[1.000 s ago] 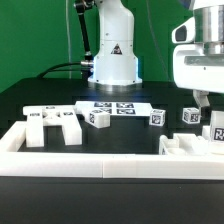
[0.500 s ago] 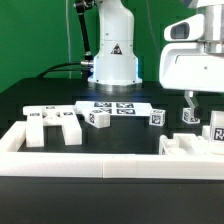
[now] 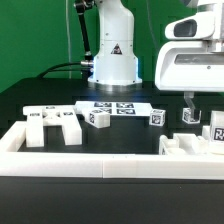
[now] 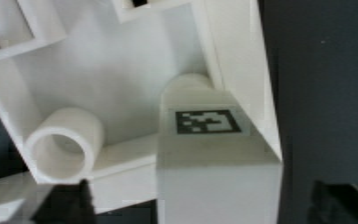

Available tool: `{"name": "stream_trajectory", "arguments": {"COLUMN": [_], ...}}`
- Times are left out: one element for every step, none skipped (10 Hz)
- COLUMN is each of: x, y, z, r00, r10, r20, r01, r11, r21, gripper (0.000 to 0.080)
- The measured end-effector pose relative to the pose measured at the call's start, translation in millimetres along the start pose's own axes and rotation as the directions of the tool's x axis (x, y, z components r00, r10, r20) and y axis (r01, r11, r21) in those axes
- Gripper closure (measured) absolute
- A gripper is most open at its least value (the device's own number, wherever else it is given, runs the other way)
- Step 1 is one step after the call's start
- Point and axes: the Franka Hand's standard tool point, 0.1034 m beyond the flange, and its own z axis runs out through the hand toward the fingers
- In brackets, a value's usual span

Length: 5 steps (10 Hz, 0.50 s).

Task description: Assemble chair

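The chair is partly assembled, with loose white parts on the black table (image 3: 30, 100). The gripper (image 3: 197, 103) hangs low at the exterior view's right, just in front of a small tagged block (image 3: 190, 116). One thin dark finger (image 3: 188, 100) shows beneath the white hand body and the other is not clear in that view, but the jaws are wide open, and nothing is seen held between them. Near that block, at the frame's right edge, stands a larger tagged piece (image 3: 217, 128). In front of both, a stepped part (image 3: 183, 147) sits by the border rail (image 3: 100, 165). At the exterior view's left lies a wide blocky part (image 3: 52, 125) with tags on top. Between the two sides, a first tagged cube (image 3: 98, 117) and a second tagged cube (image 3: 157, 117) sit near the ends of the marker board (image 3: 118, 106), in front of the robot base (image 3: 112, 60). The wrist view is filled by a white post (image 4: 211, 175) bearing a square tag (image 4: 202, 122). The post stands in a walled white panel (image 4: 140, 60), with a hollow round peg (image 4: 60, 150) beside it.
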Motion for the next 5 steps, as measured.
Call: {"name": "stream_trajectory", "arguments": {"x": [0.0,0.0,0.0,0.0,0.0], "y": [0.0,0.0,0.0,0.0,0.0], "z": [0.0,0.0,0.0,0.0,0.0], "r00": [1.0,1.0,1.0,1.0,1.0], "r10": [0.0,0.0,0.007,0.024,0.024], "r20": [0.0,0.0,0.0,0.0,0.0], "r01": [0.0,0.0,-0.007,-0.024,-0.024], "r11": [1.0,1.0,1.0,1.0,1.0], "r21": [0.0,0.0,0.001,0.001,0.001], "gripper": [0.0413,0.0513,0.0513,0.0511,0.0511]}}
